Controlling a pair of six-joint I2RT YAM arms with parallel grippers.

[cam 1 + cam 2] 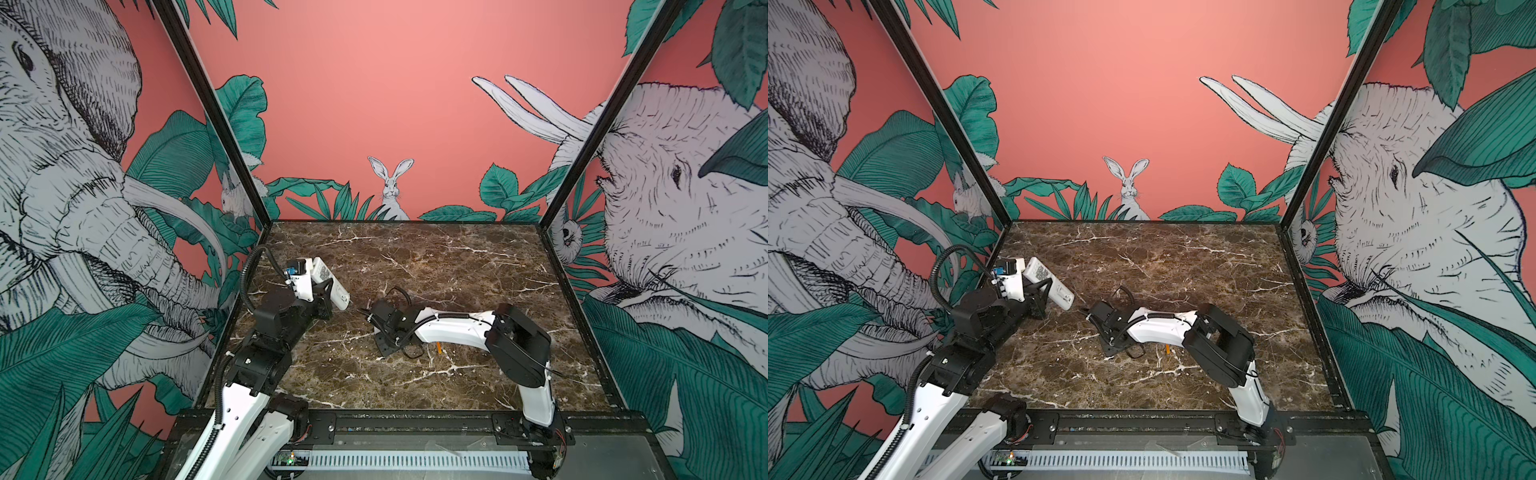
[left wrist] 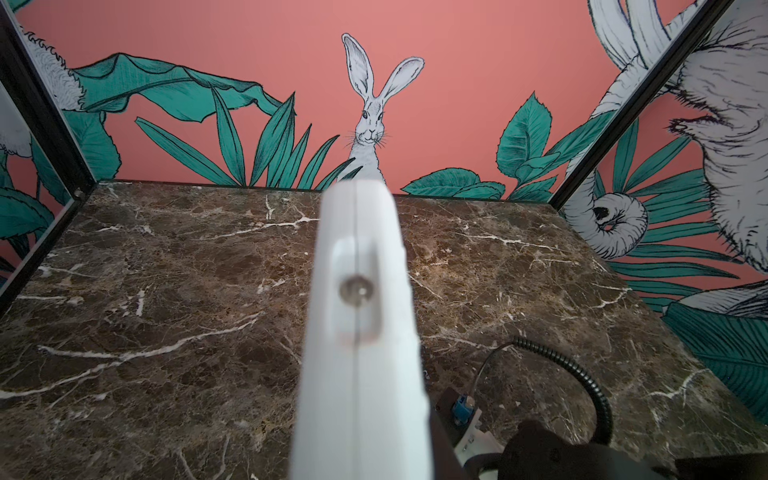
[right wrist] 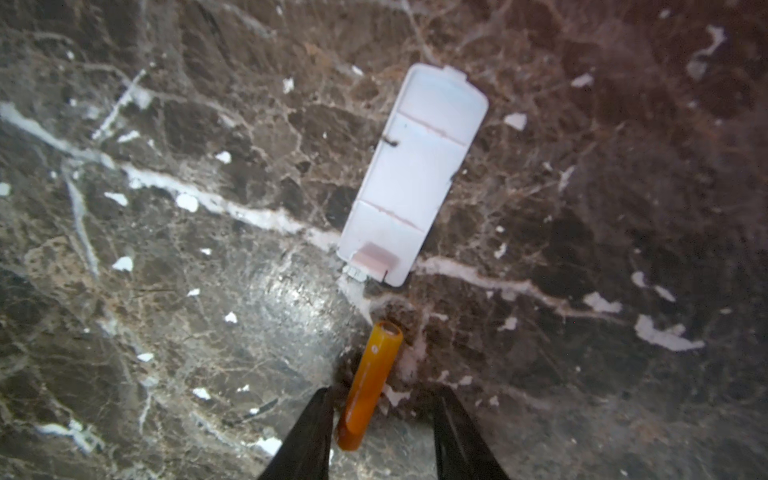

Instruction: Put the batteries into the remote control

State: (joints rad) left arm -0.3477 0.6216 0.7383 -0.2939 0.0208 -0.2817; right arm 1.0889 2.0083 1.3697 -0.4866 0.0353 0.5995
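I have the remote control (image 1: 330, 279) raised off the table (image 1: 436, 257), slanted at the left side and clamped in the left tool (image 1: 327, 293), label side up; the left wrist view shows only its near end. Neither battery looks loaded yet. One battery (image 3: 370, 386) lies on the table between the spread fingers of the right tool (image 3: 386, 395), with one finger (image 3: 309, 432) at its side and the opposite one apart, so nothing is gripped there. What I take for the second battery (image 1: 439, 348) lies under the right forearm (image 1: 453, 328). The loose cover (image 3: 415, 174) lies just beyond the first battery. Picking up, inserting both and closing all remain.
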